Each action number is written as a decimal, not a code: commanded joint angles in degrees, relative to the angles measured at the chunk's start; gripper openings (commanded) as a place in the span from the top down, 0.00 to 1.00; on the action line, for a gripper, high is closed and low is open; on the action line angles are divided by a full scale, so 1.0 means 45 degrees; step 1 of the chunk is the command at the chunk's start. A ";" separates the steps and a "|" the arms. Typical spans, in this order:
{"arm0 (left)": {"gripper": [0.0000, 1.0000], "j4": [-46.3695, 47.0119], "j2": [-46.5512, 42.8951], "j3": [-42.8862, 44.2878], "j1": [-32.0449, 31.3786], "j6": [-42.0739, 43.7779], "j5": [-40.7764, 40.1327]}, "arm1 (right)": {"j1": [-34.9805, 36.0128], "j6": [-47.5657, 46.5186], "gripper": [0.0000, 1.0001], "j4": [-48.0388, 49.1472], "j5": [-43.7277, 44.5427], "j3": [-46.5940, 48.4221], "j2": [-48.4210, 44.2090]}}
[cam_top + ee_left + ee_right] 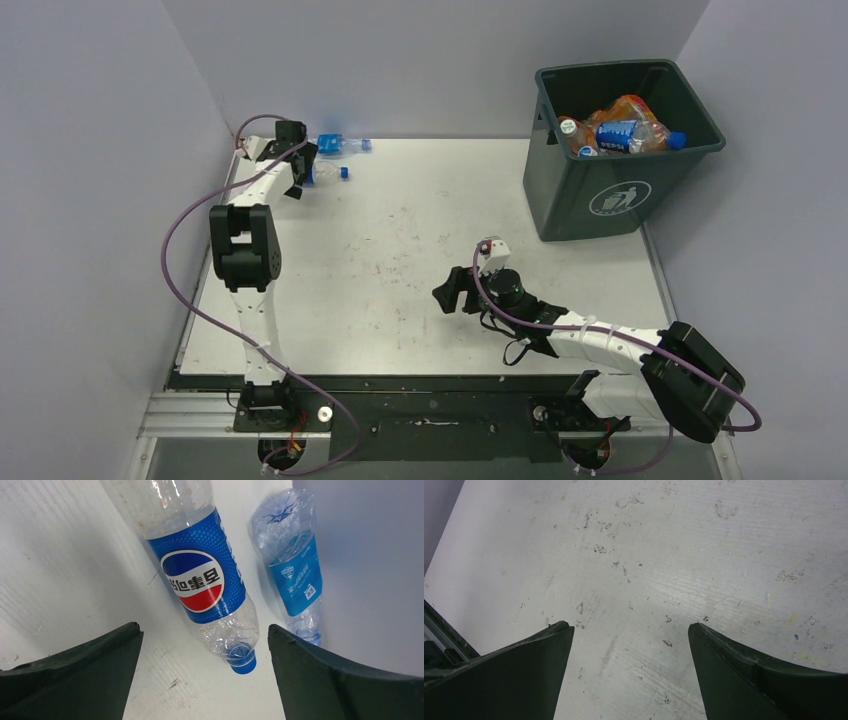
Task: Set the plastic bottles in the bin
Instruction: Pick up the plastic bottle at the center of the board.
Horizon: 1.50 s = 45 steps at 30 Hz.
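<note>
Two plastic bottles lie in the table's far left corner. A clear Pepsi bottle (200, 575) with a blue label and blue cap (243, 662) lies cap-first toward my left gripper (203, 626), which is open with the cap end between the spread fingers, touching neither. A crumpled clear bottle (295, 575) with a light-blue label rests against the back wall. From above, my left gripper (303, 170) partly hides the Pepsi bottle (325, 172); the other bottle (340, 145) lies behind it. The bin (600, 200) stands far right, holding several bottles (620, 130). My right gripper (631, 625) is open over bare table.
Grey walls close in the table at the back and on both sides. The left wall is close to my left arm's elbow (244, 245). My right gripper (452, 292) sits mid-table, left of and nearer than the bin. A black rail (430, 385) runs along the near edge.
</note>
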 commanded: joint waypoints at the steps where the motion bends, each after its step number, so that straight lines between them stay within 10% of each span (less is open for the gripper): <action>1: 0.04 -0.1498 0.0824 0.1492 -0.0193 -0.0323 -0.0460 | 0.0052 -0.0228 0.12 0.0663 0.0381 0.0303 0.0056; 14: 0.01 -0.2362 0.3276 0.4215 0.0031 -0.0113 -0.0727 | 0.0016 -0.0493 0.12 -0.0128 0.0788 0.0269 -0.0993; 28: 0.51 -0.0055 0.2028 0.1307 0.0036 -0.0045 -0.0200 | 0.0048 -0.0451 0.12 -0.0707 0.0842 0.0429 -0.1656; 45: 0.65 0.4814 -1.1456 -1.1832 -0.3476 -0.0998 0.0342 | 0.0373 -0.0394 0.10 0.1016 -0.1866 0.3103 -0.0459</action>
